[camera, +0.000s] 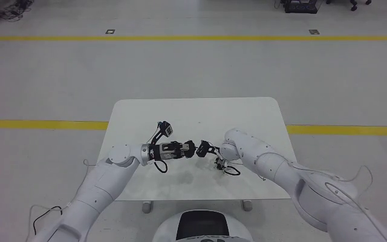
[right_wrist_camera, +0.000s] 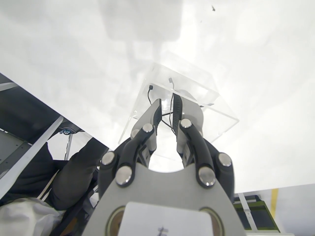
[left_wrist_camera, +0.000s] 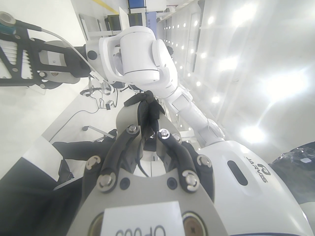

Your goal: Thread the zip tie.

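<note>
Over the middle of the white table [camera: 181, 115] the two grippers are close together. My left gripper [camera: 188, 147] lies level and is shut [left_wrist_camera: 147, 106] on a black strip that looks like the zip tie [left_wrist_camera: 145, 98]. A thin black tail runs back between its fingers. My right gripper [camera: 220, 164] points down at a clear acrylic stand [right_wrist_camera: 216, 114]. Its fingers [right_wrist_camera: 167, 101] stand a little apart, but it is nearly shut. Thin black zip tie strands [right_wrist_camera: 149, 96] with small heads lie on the stand, and one crosses the gap between the pads. I cannot tell whether a pad touches it.
The table's near edge [right_wrist_camera: 44, 133] runs close behind the right gripper. The right arm's white wrist [left_wrist_camera: 137, 52] hangs just beyond the left gripper. Bare tabletop lies toward the far side and both ends [camera: 254, 115].
</note>
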